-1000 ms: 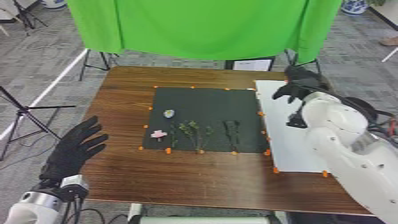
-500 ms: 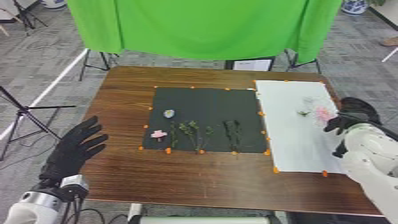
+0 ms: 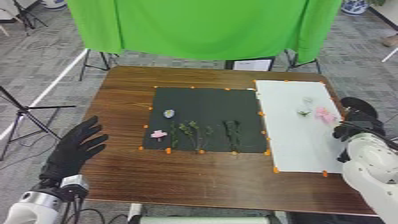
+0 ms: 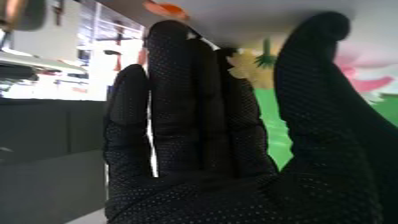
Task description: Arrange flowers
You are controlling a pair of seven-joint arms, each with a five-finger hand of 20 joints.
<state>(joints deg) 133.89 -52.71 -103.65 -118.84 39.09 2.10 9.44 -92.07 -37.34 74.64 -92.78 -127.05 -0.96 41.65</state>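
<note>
Pink blossoms (image 3: pixel 326 115) and pale blossoms (image 3: pixel 308 100) lie on your white sheet (image 3: pixel 298 145), so the arrangement looks partly done; a pink flower (image 3: pixel 158 134), a white flower (image 3: pixel 169 113) and leafy green stems (image 3: pixel 189 131) on the black mat (image 3: pixel 195 102) seem left to place. Your right hand (image 4: pixel 209 200) has drawn off the pink blossoms to the sheet's right edge, fingers straight and apparently empty; your left hand (image 3: pixel 69 155) is open and empty.

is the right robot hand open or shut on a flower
Open. On the right robot hand the fingers are straight and the thumb stands apart; the pink flower nearest it lies on the white sheet.
</note>
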